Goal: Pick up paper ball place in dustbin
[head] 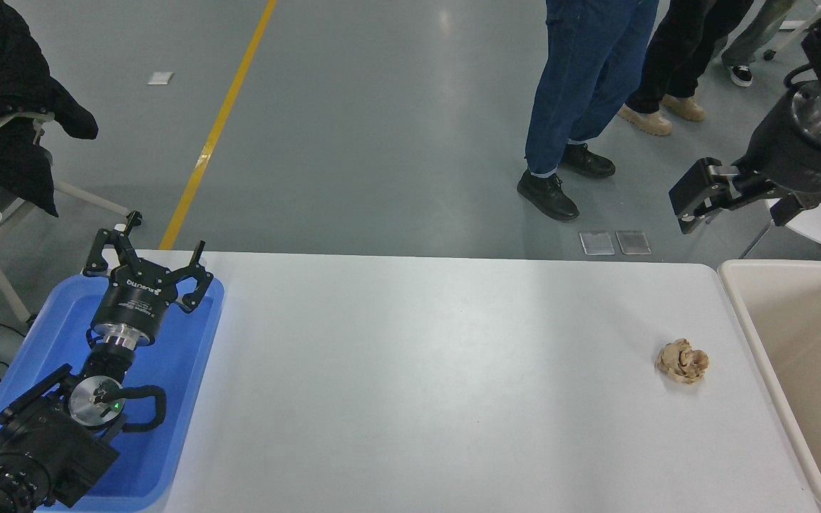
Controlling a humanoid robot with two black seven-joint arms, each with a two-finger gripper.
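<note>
The jaws of the left gripper [150, 260] were spread wide, fingers splayed above the far end of the blue tray [189, 399] at the tabletop's [417, 370] left edge, where that arm sat parked, well apart from anything the task concerns. Across the bare middle, toward the right end, the paper ball [682, 360] lay alone on the tabletop, lumpy and roughly round, with no clear long axis, near the rim of the dustbin [745, 320] but not touching it. The bin's mouth opened just to the ball's right. The right gripper [695, 203] was plainly the nearer one: it hung raised beyond the tabletop's far edge, the ball lying below it and toward the camera, almost in line. Its arm came in from the upper right, forearm slanting down and leftward. Its jaws stood apart.
</note>
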